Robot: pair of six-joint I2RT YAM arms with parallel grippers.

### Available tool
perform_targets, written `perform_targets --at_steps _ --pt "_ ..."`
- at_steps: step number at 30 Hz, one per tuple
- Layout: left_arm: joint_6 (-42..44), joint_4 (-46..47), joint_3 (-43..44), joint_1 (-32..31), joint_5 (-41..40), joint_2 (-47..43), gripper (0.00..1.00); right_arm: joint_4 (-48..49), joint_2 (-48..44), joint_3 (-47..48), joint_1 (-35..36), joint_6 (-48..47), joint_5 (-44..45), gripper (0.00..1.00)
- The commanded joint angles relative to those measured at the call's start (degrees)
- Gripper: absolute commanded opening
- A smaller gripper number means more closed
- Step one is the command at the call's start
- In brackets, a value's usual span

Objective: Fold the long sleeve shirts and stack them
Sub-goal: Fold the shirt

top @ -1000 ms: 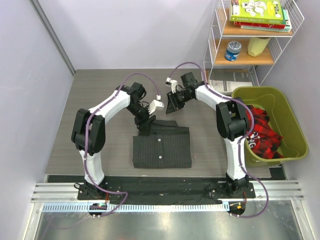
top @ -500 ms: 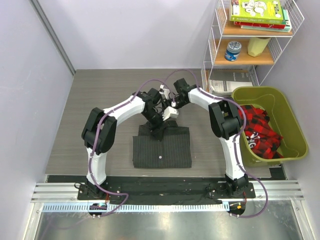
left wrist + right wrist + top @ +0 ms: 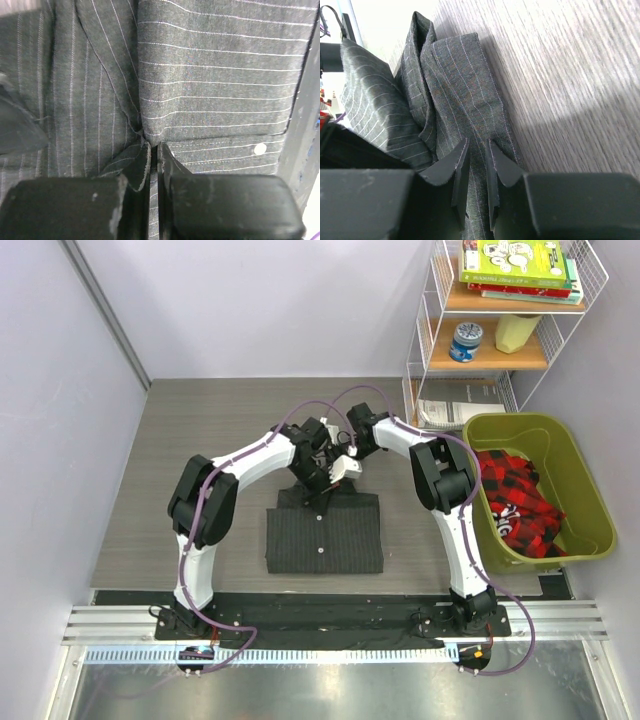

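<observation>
Fig.: pinstriped shirt (image 3: 325, 535), partly folded, flat on table (image 3: 200, 440). Left gripper (image 3: 155, 155) and right gripper (image 3: 476, 150) meet at shirt's far edge, the left pinching a cloth fold, the right still part open over the cloth. Judged step: final fold. Next move needs both grippers to tidy the far edge in place.

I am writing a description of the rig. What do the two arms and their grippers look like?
The left arm and right arm have white shells on the links and black joints. A purple cable loops along each arm. The left gripper and right gripper are black, with wedge-shaped tips and pale scuffs.
</observation>
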Motion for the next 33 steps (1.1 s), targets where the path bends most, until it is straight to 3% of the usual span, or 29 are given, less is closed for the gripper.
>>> perform_targets --at_steps 1,7,29,32,33 --pt "1.71 -2.18 5.66 0.0 1.55 -2.78 0.0 -0.87 -0.33 1.26 0.03 -2.26 0.71 0.25" --pt "4.42 -5.0 10.67 0.0 -0.47 -1.64 0.0 -1.31 -0.94 0.73 -0.06 -3.05 0.36 0.25" --pt "8.12 -0.34 15.69 1.75 -5.31 3.46 0.0 -4.74 -0.94 2.75 -0.23 -6.83 -0.35 0.25" --pt "7.42 2.38 14.81 2.19 -6.27 2.85 0.06 -5.09 -0.85 4.85 -0.49 -6.75 0.71 0.33" --pt "6.2 3.26 14.81 2.28 -6.62 2.67 0.13 -5.26 -0.85 5.56 -0.58 -6.66 1.32 0.36"
